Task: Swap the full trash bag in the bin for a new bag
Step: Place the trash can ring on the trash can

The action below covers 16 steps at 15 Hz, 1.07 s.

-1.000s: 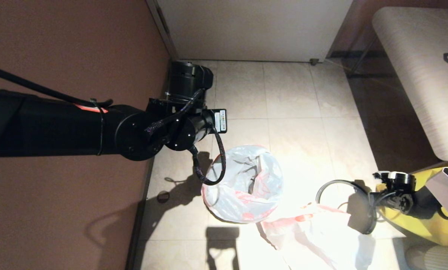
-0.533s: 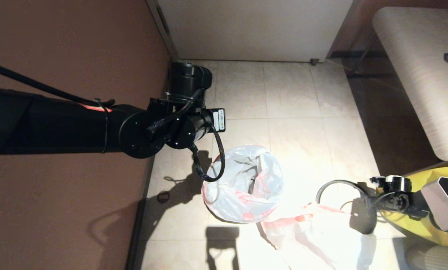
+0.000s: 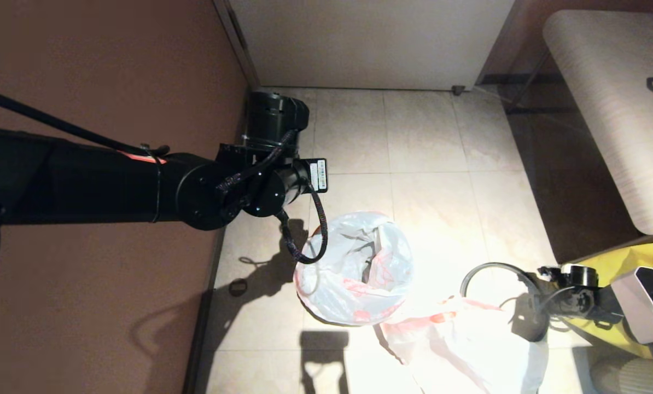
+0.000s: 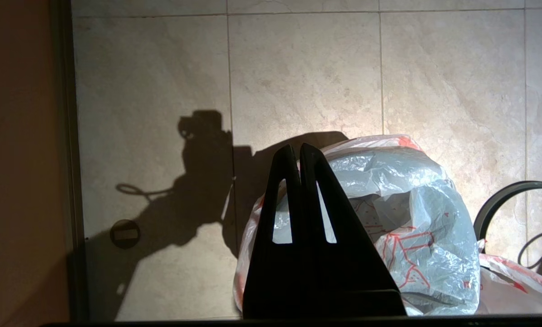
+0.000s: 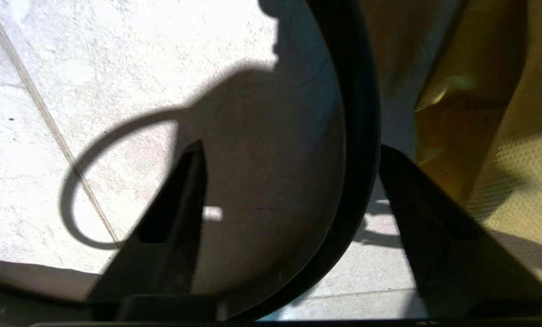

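Hovering over the pale tiled floor (image 3: 425, 142) beside the brown wall (image 3: 97, 65), my left gripper (image 4: 300, 150) has its two black fingers pressed together with nothing between them, their tips above the far-left edge of the crumpled white plastic bag with red print (image 3: 354, 268). That bag is draped over a round form near the middle of the floor, and I cannot tell from here whether the small black bin is what sits under it, since only plastic shows. To its right a second white bag with red markings (image 3: 468, 350) lies flat and spread on the tiles, nearer to me. My right gripper (image 5: 293, 181) is low at the right, next to the large yellow bag (image 3: 633, 257), with its fingers spread wide on either side of the thin dark grey hoop (image 3: 490, 268); the hoop's rim passes between them, and I cannot see a finger touching it. Part of that hoop rests by the flat bag's far edge. A light wooden bench top (image 3: 611, 109) stands at the far right.
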Motion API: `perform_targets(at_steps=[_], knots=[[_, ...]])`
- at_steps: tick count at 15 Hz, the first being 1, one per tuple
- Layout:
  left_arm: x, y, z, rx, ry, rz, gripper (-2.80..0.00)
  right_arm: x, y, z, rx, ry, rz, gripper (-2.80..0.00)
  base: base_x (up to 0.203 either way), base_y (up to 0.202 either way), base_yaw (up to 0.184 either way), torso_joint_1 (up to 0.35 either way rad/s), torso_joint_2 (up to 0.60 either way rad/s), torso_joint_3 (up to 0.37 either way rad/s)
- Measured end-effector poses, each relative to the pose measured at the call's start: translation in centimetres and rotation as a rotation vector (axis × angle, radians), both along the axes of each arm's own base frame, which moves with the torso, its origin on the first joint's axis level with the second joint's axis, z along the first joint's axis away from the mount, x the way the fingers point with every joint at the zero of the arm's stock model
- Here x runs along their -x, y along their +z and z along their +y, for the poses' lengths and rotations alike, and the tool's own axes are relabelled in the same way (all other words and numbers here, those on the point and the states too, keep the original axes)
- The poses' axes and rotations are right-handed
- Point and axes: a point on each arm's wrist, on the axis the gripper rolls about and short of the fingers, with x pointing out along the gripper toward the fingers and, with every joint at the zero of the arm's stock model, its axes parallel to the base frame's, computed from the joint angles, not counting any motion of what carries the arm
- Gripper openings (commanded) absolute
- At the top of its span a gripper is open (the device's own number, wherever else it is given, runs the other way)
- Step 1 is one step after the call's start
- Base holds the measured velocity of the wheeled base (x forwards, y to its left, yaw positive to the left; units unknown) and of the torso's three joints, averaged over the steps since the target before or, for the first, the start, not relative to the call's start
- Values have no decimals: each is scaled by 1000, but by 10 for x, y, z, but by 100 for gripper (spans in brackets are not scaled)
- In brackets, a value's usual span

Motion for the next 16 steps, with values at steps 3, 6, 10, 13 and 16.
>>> perform_targets(at_steps=[3,6,10,13,16], knots=[[0,-1,0,-1,-1,2,-280,1,-5,1,0,3,9,-280,0,0,0,0,0,0],[0,0,0,0,0,1,-280,0,-4,2,1,2,8,-280,0,0,0,0,0,0],[4,5,1,6,4,-12,-280,5,6,3,9,-12,24,-280,0,0,0,0,0,0],[14,14,1,17,-10,-28,-280,32,16,15,-10,-18,67,-280,0,0,0,0,0,0],[25,23,1,15,4,-46,-280,69,51,36,16,-17,20,-280,0,0,0,0,0,0]])
